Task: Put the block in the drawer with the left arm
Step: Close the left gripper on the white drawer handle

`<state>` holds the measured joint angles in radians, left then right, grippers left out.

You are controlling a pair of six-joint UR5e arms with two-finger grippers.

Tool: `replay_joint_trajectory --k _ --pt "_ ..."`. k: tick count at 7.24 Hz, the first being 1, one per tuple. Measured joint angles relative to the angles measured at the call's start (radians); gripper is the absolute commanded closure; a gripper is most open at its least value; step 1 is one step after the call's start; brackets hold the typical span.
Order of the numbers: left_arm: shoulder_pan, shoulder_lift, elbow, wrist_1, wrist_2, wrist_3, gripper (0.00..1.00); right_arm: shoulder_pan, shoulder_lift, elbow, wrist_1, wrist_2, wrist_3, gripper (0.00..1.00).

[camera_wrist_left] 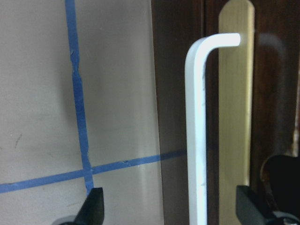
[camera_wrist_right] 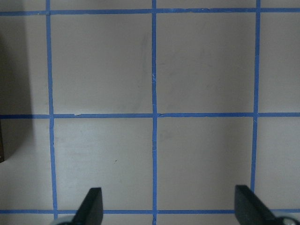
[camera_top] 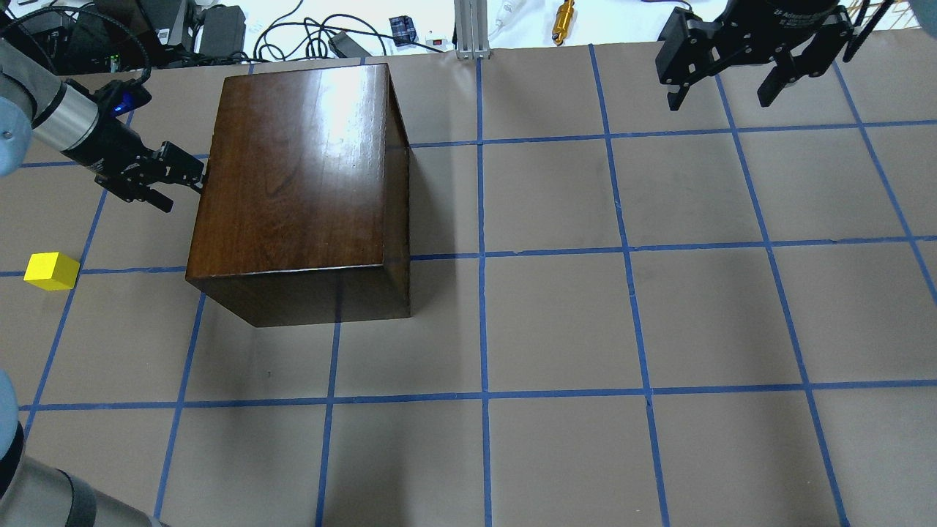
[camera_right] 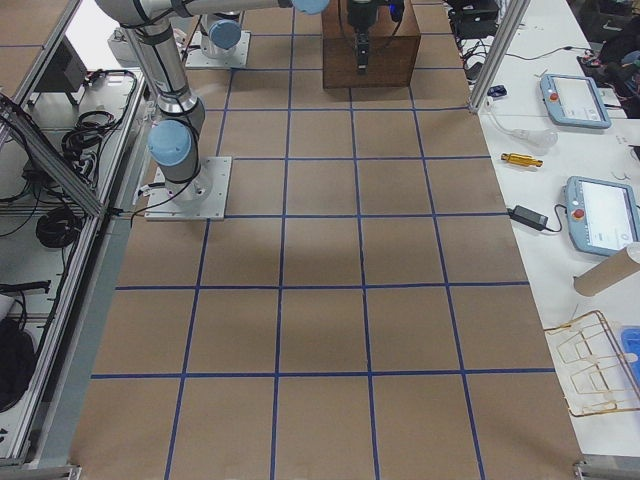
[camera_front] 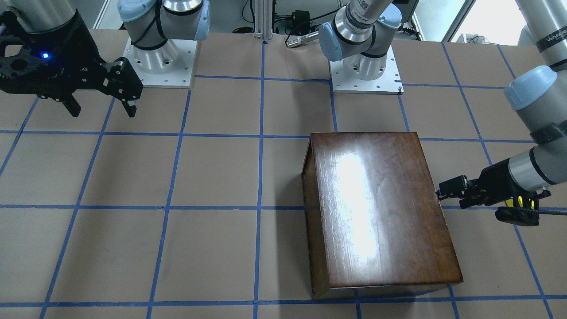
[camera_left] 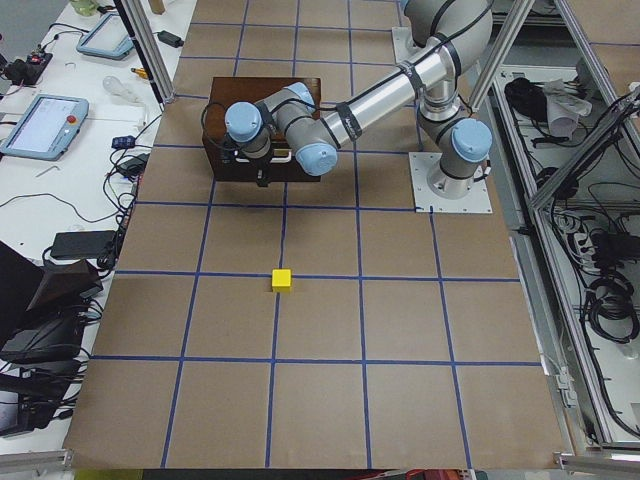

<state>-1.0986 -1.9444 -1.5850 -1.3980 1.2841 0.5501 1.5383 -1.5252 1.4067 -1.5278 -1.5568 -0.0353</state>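
Straddling the metal pull (camera_wrist_left: 197,140), whose length runs across its closing line, the left tool (camera_top: 179,189) stands spread before the shut drawer (camera_wrist_left: 276,70), while the block (camera_top: 51,271) lies on the desk (camera_top: 556,322) behind it, well apart.

Gloss against matt
The box (camera_top: 293,183) is dark varnished wood, shiny with glare; on its front the pull (camera_wrist_left: 197,131) is smooth pale metal over a brassy plate (camera_wrist_left: 236,117). Around the box the surface (camera_top: 556,322) looks matt, paper-like, lined with blue tape (camera_top: 480,219).

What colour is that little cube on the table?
The small cube is bright yellow; overhead view shows it best.
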Motion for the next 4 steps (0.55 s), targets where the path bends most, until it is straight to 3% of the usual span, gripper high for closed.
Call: replay_joint_trajectory --k 4 --pt "0.005 -0.012 -0.003 0.001 -0.02 0.004 0.0 -0.001 0.0 0.0 0.0 0.0 0.0 0.0"
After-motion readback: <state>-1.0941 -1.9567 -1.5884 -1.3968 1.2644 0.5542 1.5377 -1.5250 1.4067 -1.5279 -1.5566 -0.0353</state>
